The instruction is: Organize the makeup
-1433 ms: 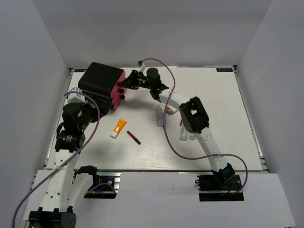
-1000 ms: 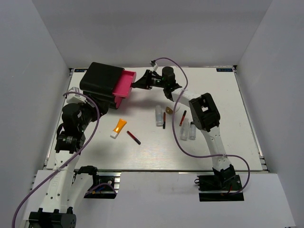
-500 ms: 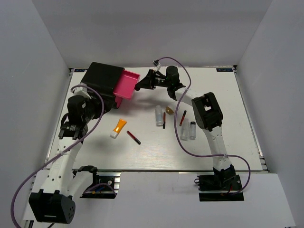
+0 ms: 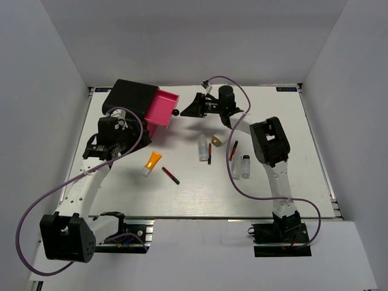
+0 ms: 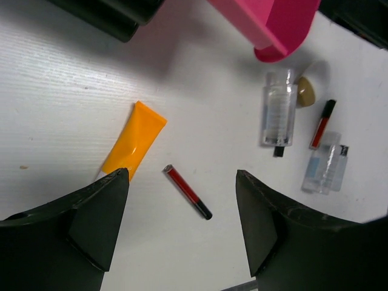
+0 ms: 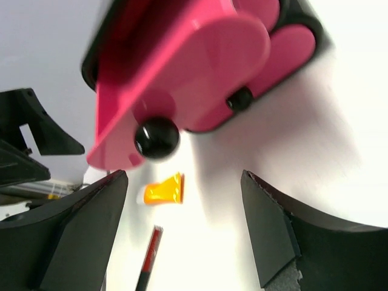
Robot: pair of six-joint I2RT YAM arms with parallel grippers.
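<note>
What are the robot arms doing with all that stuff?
They're tidying up. The pink drawer of the black box is open, with the right fingers open beside its knob. The left fingers hover open over the orange tube and a red stick on the table.

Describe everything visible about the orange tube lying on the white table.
The glossy orange plastic squeeze tube lies flat on the white table, nearer the arms than the open pink drawer. Its wide, flat crimped end points toward the black box; it narrows to a white cap at the near end. Only the table touches it; a slim dark-red stick lies apart on its right.
</note>
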